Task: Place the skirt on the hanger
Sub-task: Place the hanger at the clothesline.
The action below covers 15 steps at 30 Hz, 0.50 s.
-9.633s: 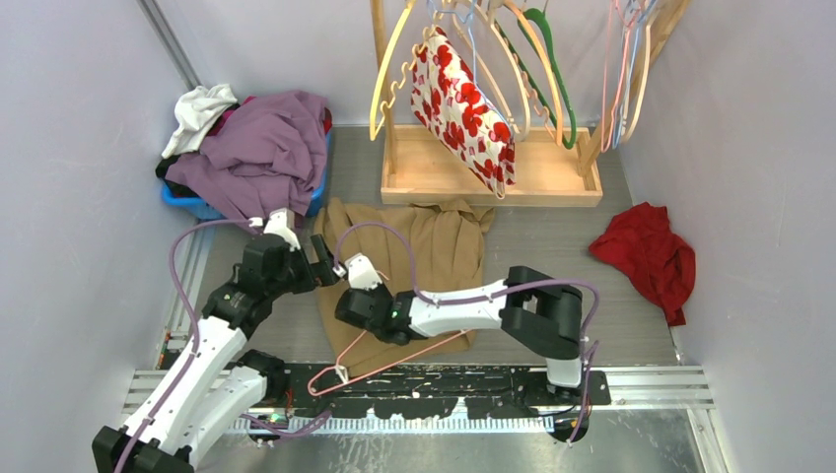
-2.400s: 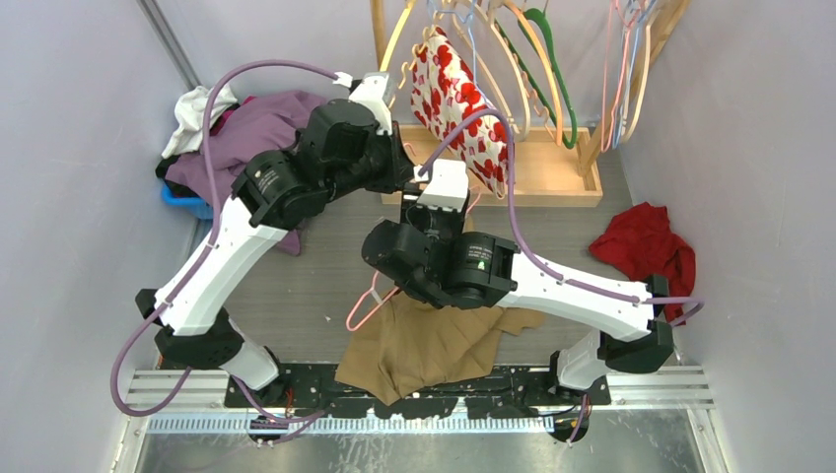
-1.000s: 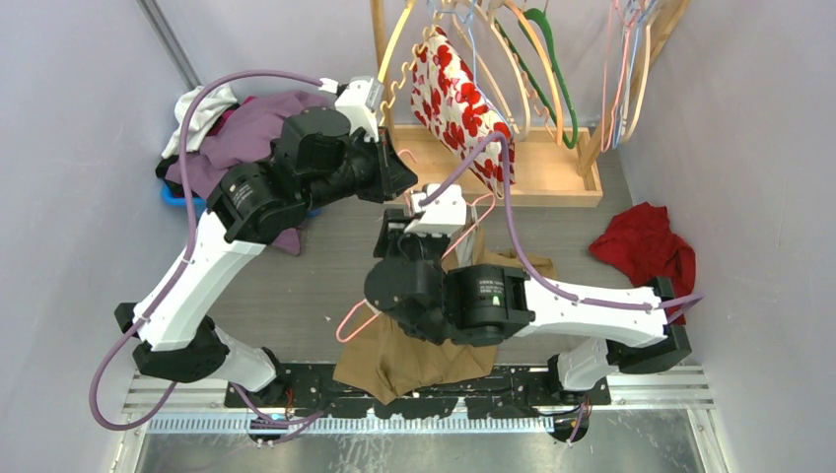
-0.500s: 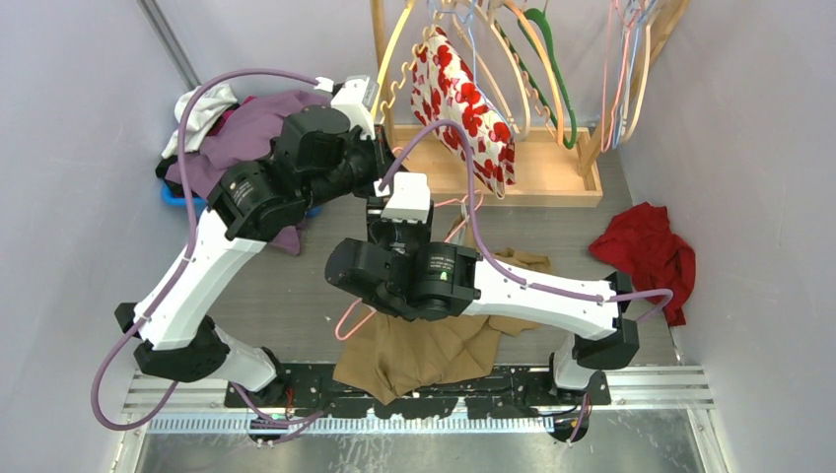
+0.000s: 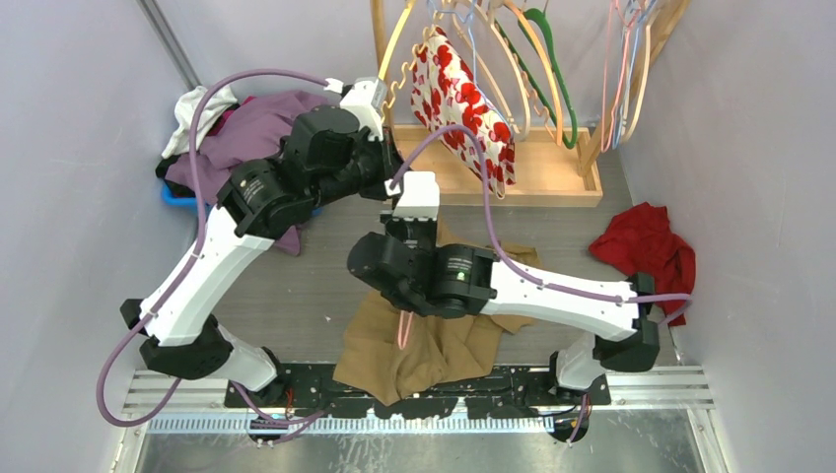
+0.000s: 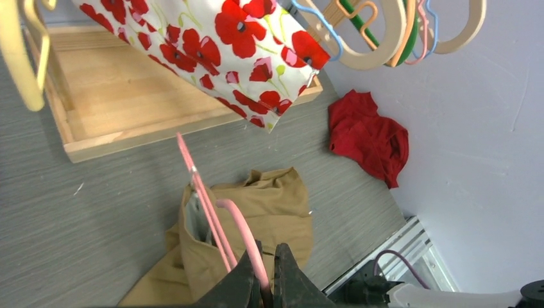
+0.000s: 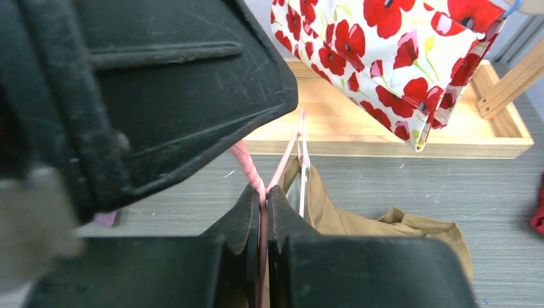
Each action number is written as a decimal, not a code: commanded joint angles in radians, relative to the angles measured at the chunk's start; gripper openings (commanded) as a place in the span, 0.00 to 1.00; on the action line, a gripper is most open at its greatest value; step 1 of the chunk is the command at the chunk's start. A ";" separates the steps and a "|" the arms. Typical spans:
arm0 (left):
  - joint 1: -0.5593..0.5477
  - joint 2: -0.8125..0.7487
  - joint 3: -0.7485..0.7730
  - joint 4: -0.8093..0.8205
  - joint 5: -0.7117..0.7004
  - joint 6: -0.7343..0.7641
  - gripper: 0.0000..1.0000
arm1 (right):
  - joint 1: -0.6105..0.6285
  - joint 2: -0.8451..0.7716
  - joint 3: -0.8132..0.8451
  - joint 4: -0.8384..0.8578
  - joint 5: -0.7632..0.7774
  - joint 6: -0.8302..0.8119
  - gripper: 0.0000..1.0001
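Observation:
The tan skirt (image 5: pixel 426 347) hangs in a bunch from the pink wire hanger (image 5: pixel 402 326), its lower part resting on the grey floor between the arm bases. In the left wrist view my left gripper (image 6: pixel 263 283) is shut on the hanger's thick pink hook (image 6: pixel 242 232), with the skirt (image 6: pixel 276 205) below it. In the right wrist view my right gripper (image 7: pixel 263 200) is shut on the thin pink wire of the hanger (image 7: pixel 283 163), just below the hook, and the skirt's waist (image 7: pixel 321 199) lies beside its fingers. Both wrists meet above the skirt in the top view.
A wooden rack (image 5: pixel 493 184) at the back holds several hangers (image 5: pixel 544 71) and a poppy-print cloth (image 5: pixel 461 106). A blue bin with purple clothes (image 5: pixel 258 140) stands at back left. A red cloth (image 5: pixel 646 254) lies at right.
My right gripper has closed on the hanger's wire. The hanger has swung so its lower part points toward the arm bases, and the right wrist rose and moved back toward the rack.

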 commanded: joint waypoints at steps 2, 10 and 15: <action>0.011 -0.046 0.101 0.110 0.110 -0.006 0.00 | -0.043 -0.186 -0.128 0.198 -0.071 -0.180 0.01; 0.043 -0.046 0.112 0.190 0.190 0.020 0.25 | -0.046 -0.381 -0.220 0.273 -0.213 -0.295 0.01; 0.078 -0.062 0.076 0.253 0.252 0.018 0.38 | -0.045 -0.453 -0.232 0.219 -0.274 -0.290 0.01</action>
